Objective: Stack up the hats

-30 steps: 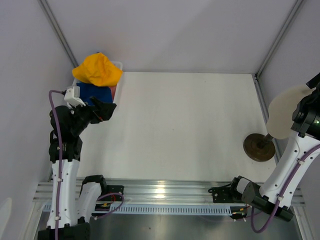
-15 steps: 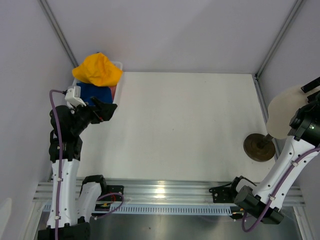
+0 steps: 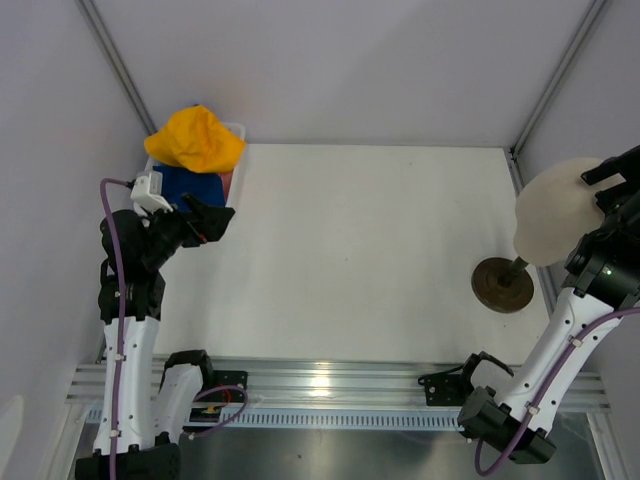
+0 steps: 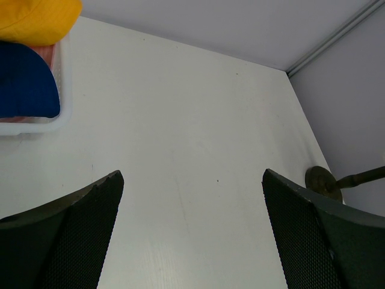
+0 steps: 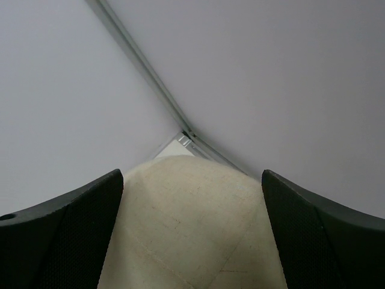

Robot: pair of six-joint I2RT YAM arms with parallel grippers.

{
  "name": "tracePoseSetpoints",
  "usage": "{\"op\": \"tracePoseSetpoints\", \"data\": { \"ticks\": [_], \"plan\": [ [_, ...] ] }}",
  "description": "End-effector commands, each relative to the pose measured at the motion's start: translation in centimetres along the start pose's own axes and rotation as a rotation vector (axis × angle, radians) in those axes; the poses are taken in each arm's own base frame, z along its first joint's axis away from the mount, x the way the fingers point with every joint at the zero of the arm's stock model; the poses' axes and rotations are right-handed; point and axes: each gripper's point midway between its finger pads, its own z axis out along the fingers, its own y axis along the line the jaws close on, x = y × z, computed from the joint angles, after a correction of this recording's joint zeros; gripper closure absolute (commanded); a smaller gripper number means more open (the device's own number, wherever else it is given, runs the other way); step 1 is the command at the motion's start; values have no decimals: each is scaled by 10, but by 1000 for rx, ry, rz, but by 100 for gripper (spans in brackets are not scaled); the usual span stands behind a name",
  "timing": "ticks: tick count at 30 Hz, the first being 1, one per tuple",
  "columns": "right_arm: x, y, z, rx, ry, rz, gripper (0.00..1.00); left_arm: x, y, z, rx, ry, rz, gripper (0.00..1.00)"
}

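The yellow hat [image 3: 195,138] lay atop the navy hat [image 3: 188,186] in a white bin [image 3: 238,130] at the bench's [image 3: 380,230] far left corner. The left claw [image 3: 218,214] hung released beside it, empty. The right claw [image 5: 192,174], spread wide, had the tilted head [image 3: 555,208] between its fingers.

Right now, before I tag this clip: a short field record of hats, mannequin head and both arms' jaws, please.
yellow hat: topmost in the bin, far-left corner
navy hat: beneath it, same bin
other hats: only a pink sliver visible beside the navy
mannequin head: right edge, on its round base
left gripper: jaws open, empty, beside the bin
right gripper: jaws open around the mannequin head
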Motion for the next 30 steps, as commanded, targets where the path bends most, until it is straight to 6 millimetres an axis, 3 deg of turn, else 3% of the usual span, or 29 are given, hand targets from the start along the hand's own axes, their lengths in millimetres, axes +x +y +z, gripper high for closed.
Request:
{"op": "tracePoseSetpoints", "data": {
  "ticks": [1,16,26,28,30],
  "plan": [
    [77,5,-3,-57,290,61,1,-13,-7,-2,28,-31,36,0],
    [131,80,-22,-318,427,-25,0,-12,-8,-3,32,-29,33,1],
    [170,148,-43,-480,522,-24,1,-12,-7,-4,28,-30,33,0],
    [181,171,-58,-547,551,-35,1,-12,-8,-4,28,-31,31,1],
    [184,178,-59,-532,536,-36,1,-12,-7,-3,23,-30,31,1]
  ]
}}
